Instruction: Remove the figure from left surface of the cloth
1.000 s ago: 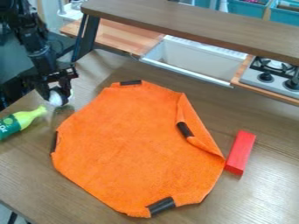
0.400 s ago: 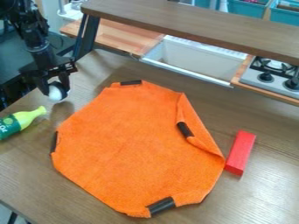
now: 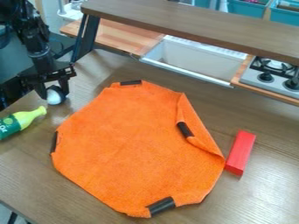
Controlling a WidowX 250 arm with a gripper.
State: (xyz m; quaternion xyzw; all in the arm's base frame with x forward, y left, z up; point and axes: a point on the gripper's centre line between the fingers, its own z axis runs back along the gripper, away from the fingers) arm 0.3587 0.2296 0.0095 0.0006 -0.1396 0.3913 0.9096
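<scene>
One gripper [image 3: 55, 91], upper left of frame, fingers closed on one rounded white-and-dark figure [image 3: 53, 96], clear of the cloth [image 3: 134, 144]. Counts: one orange cloth, centre, four black strips; one bottle [image 3: 22, 120], left edge, printed label [image 3: 8, 126]; one red block [image 3: 241, 153], right.

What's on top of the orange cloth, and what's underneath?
Dark strips sit along the edges of the orange cloth, and its right side is folded over. Whatever lies underneath is covered.
</scene>
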